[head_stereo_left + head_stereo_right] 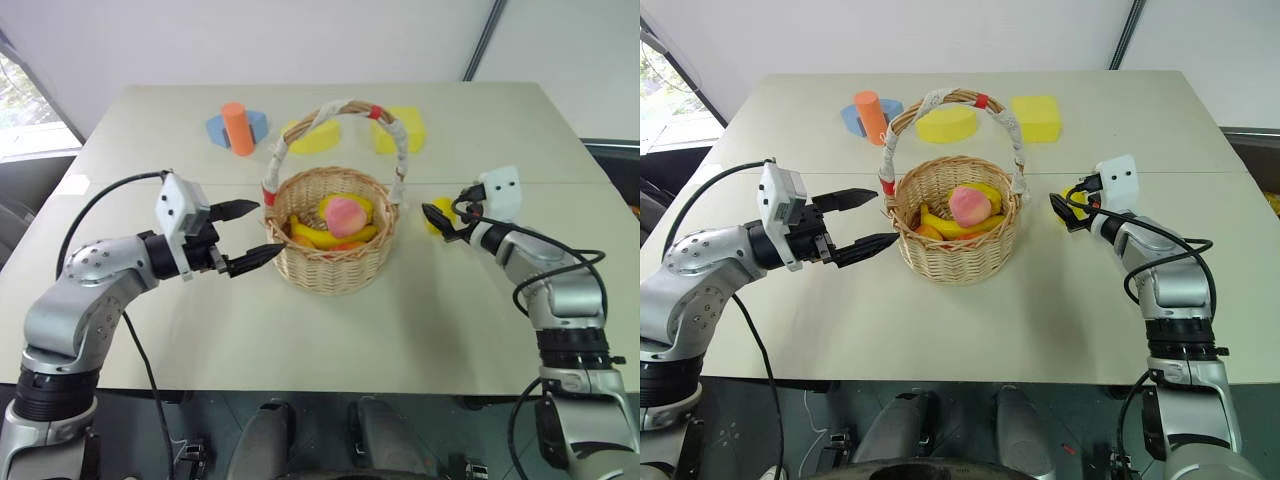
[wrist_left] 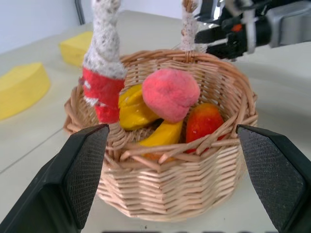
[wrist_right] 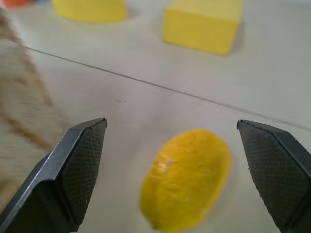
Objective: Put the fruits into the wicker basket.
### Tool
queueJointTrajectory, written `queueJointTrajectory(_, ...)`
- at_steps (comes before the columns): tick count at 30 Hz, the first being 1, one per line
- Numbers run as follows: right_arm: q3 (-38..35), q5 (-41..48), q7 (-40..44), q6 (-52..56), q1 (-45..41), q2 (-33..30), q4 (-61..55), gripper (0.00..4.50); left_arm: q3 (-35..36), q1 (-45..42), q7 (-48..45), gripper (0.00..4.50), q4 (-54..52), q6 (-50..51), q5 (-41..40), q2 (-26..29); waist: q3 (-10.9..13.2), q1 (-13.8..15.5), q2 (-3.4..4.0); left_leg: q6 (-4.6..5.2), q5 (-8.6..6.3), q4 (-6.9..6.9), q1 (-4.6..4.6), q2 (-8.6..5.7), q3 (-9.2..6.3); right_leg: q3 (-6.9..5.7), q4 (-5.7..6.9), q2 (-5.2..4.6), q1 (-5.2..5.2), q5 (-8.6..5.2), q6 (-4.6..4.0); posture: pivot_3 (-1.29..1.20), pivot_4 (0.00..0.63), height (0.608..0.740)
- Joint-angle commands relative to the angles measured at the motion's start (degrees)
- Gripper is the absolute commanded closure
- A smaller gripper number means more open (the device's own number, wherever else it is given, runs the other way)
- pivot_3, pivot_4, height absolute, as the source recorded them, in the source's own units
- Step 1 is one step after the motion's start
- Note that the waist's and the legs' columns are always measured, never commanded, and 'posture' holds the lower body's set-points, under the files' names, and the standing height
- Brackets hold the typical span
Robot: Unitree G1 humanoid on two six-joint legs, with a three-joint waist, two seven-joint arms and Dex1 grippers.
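The wicker basket (image 1: 330, 262) stands mid-table, its tall cloth-wrapped handle (image 1: 400, 140) arching over it. Inside lie a pink peach (image 1: 343, 213), a banana (image 1: 318, 236) and a red-orange fruit (image 2: 204, 121). My left gripper (image 1: 271, 228) hangs open and empty just left of the basket's wall, pointing at it. A yellow lemon (image 3: 187, 177) lies on the table to the right of the basket. My right gripper (image 1: 433, 222) is open right at the lemon (image 1: 441, 215), one finger on each side of it and apart from it.
At the back of the table stand an orange cylinder on a blue piece (image 1: 238, 128) and two yellow foam blocks (image 1: 312, 137) (image 1: 405, 128). A seam (image 1: 560, 183) runs across the tabletop. The near table edge (image 1: 320, 388) lies close in front of me.
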Motion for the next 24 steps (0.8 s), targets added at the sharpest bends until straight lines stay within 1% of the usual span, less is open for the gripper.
queueJointTrajectory(1, -0.6, -1.6, -1.2, 1.4, -1.9, 0.3, 1.7, 0.0, -0.2, 0.0, 0.1, 0.03, -2.7, -1.0, -0.4, -0.3, 0.0, -0.1, 0.0, 0.0, 0.0, -0.01, 0.0, 0.0, 0.01, 0.0, 0.0, 0.0, -0.01, 0.0, 0.0, 0.0, 0.15, 0.74)
queueJointTrajectory(6, -1.4, -1.3, -1.4, 1.9, -2.1, 1.8, 3.0, 0.0, -1.2, -0.4, 1.0, 0.03, -3.6, -0.9, -0.6, -1.6, 0.0, -0.2, 0.0, 0.01, 0.0, 0.0, 0.0, 0.01, 0.01, 0.01, 0.02, 0.02, -0.02, 0.0, 0.0, 0.0, 0.15, 0.74)
queueJointTrajectory(9, -2.8, -0.7, -2.1, 2.3, -2.3, 3.3, 3.1, 0.78, -1.7, -1.0, 1.4, 0.0, -3.7, -0.8, -0.6, -2.2, 0.0, -0.2, 0.01, 0.01, 0.0, 0.01, 0.0, 0.01, 0.01, 0.01, 0.06, 0.03, -0.01, 0.01, 0.0, 0.0, 0.15, 0.74)
queueJointTrajectory(11, -3.6, -0.2, -2.5, 3.2, -2.4, 3.9, 2.6, 1.69, -1.8, -1.1, 1.5, 0.0, -3.7, -0.7, -0.6, -2.2, 0.0, -0.2, 0.01, 0.01, 0.0, 0.02, 0.0, 0.01, 0.01, 0.01, 0.06, 0.03, -0.01, 0.01, 0.0, 0.0, 0.15, 0.74)
queueJointTrajectory(12, -4.0, -0.1, -2.7, 3.5, -2.4, 4.1, 2.2, 2.22, -1.8, -1.2, 1.5, 0.0, -3.7, -0.7, -0.7, -2.2, 0.0, -0.2, 0.01, 0.01, 0.0, 0.02, 0.0, 0.01, 0.01, 0.01, 0.06, 0.03, -0.01, 0.01, 0.0, 0.0, 0.15, 0.74)
queueJointTrajectory(13, -4.1, -0.2, -2.9, 3.8, -2.2, 4.1, 1.5, 2.63, -1.8, -1.4, 1.4, 0.0, -3.5, -0.7, -0.6, -2.2, 0.0, -0.2, 0.01, 0.01, 0.0, 0.02, 0.0, 0.01, 0.01, 0.01, 0.06, 0.02, -0.02, 0.01, 0.0, 0.0, 0.15, 0.74)
queueJointTrajectory(14, -4.2, -0.2, -3.1, 4.1, -2.0, 4.0, 0.6, 2.87, -1.8, -1.5, 1.4, 0.0, -3.3, -0.9, -0.6, -2.2, 0.0, -0.2, 0.02, 0.01, 0.0, 0.02, 0.0, 0.01, 0.01, 0.01, 0.05, 0.02, -0.02, 0.01, 0.0, 0.0, 0.15, 0.74)
queueJointTrajectory(20, -7.1, 1.6, -2.0, 6.3, 1.2, 1.7, -9.6, 2.87, -0.3, -1.0, 1.6, 0.0, -2.1, -2.1, -0.1, -2.0, 0.0, -0.1, 0.02, 0.02, -0.01, -0.02, -0.01, 0.01, 0.01, 0.01, 0.06, 0.03, -0.04, 0.01, 0.0, 0.0, 0.15, 0.74)
queueJointTrajectory(21, -7.8, 2.0, -0.1, 5.9, 3.1, -0.2, -13.0, 2.87, 0.4, -0.8, 1.7, 0.0, -1.5, -2.8, 0.1, -1.9, 0.0, -0.1, 0.03, 0.02, -0.01, -0.01, -0.01, 0.01, 0.01, 0.01, 0.05, 0.02, -0.04, 0.01, 0.0, 0.0, 0.15, 0.74)
queueJointTrajectory(23, -11.6, 5.6, 8.5, 5.1, 9.9, -6.8, -23.6, 2.87, 2.2, 0.0, 1.7, 0.0, 0.9, -4.3, 0.8, -1.6, 0.0, 0.2, 0.07, 0.04, -0.02, -0.01, -0.01, 0.01, 0.0, 0.01, 0.05, 0.02, -0.05, 0.01, 0.0, 0.0, 0.15, 0.74)
queueJointTrajectory(24, -12.9, 7.2, 11.5, 4.9, 12.3, -9.0, -27.3, 2.87, 2.6, 0.3, 1.6, 0.0, 1.7, -4.8, 1.0, -1.4, 0.0, 0.5, 0.15, 0.05, -0.02, -0.03, -0.05, 0.0, -0.02, -0.01, 0.03, 0.02, -0.05, 0.01, 0.0, 0.0, 0.15, 0.74)
